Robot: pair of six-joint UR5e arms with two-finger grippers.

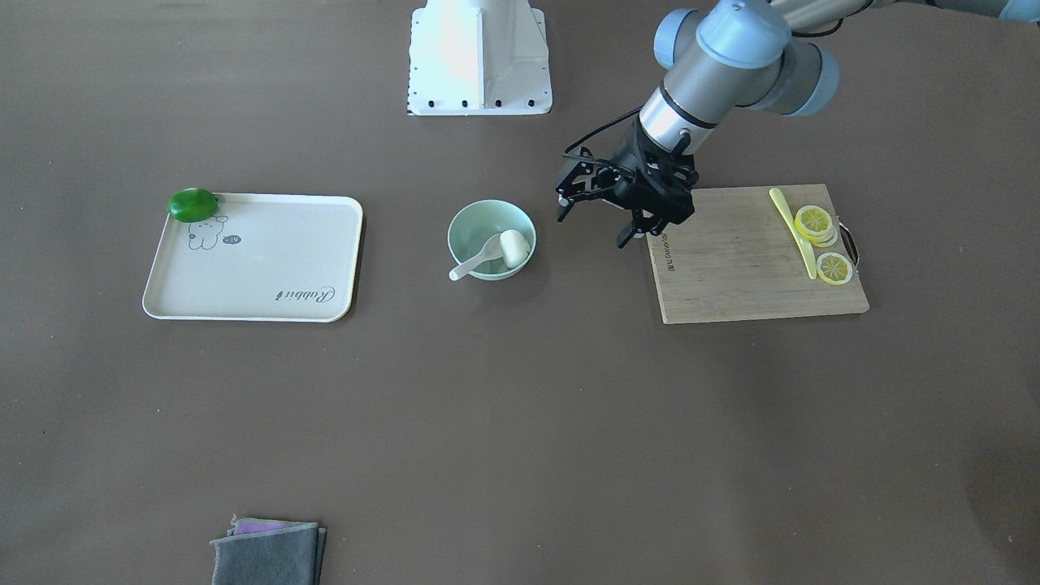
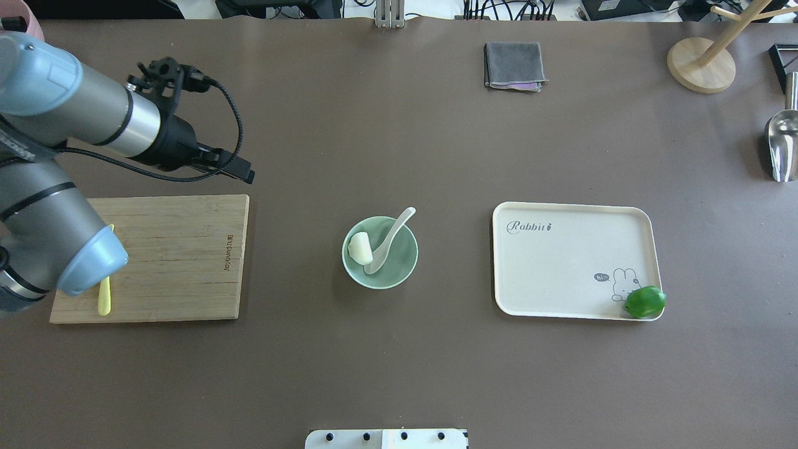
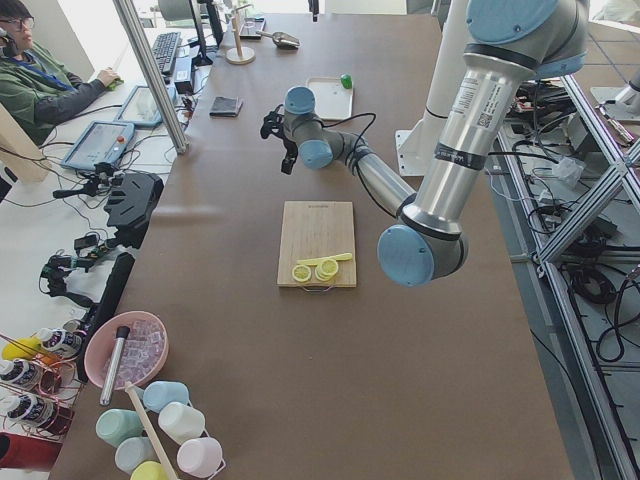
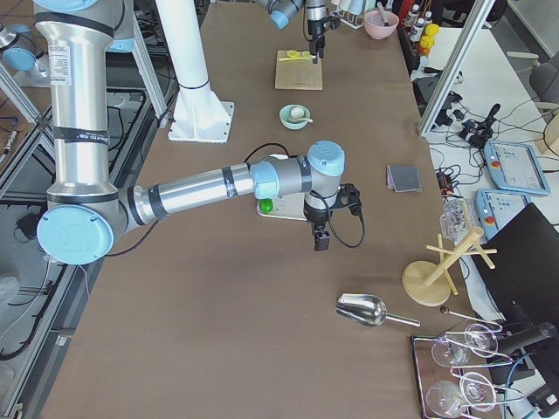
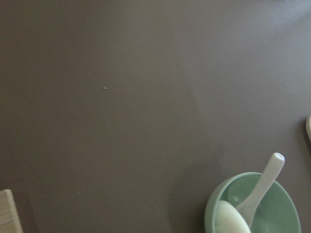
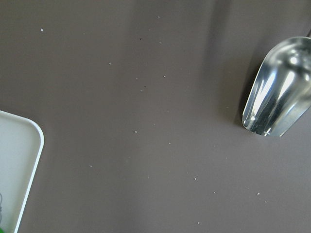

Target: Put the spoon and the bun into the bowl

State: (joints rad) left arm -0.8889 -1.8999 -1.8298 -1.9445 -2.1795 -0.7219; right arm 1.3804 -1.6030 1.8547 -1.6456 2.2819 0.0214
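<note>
The mint-green bowl (image 1: 463,223) stands mid-table, also in the overhead view (image 2: 405,268) and the left wrist view (image 5: 286,213). The white spoon (image 1: 475,262) (image 2: 399,224) (image 5: 267,177) lies in it with its handle over the rim. The white bun (image 1: 513,246) (image 2: 360,247) (image 5: 231,221) sits in the bowl beside the scoop. My left gripper (image 1: 593,229) (image 2: 206,121) hovers open and empty between bowl and cutting board. My right gripper (image 4: 320,237) shows in the exterior right view, near the tray; it is open and empty.
A wooden cutting board (image 1: 731,268) holds a yellow-green knife (image 1: 792,227) and lemon slices (image 1: 815,221). A cream tray (image 1: 260,268) carries a green lime (image 1: 192,205). A grey cloth (image 1: 268,552), a metal scoop (image 2: 782,143) and a wooden stand (image 2: 701,65) lie at the table's edges.
</note>
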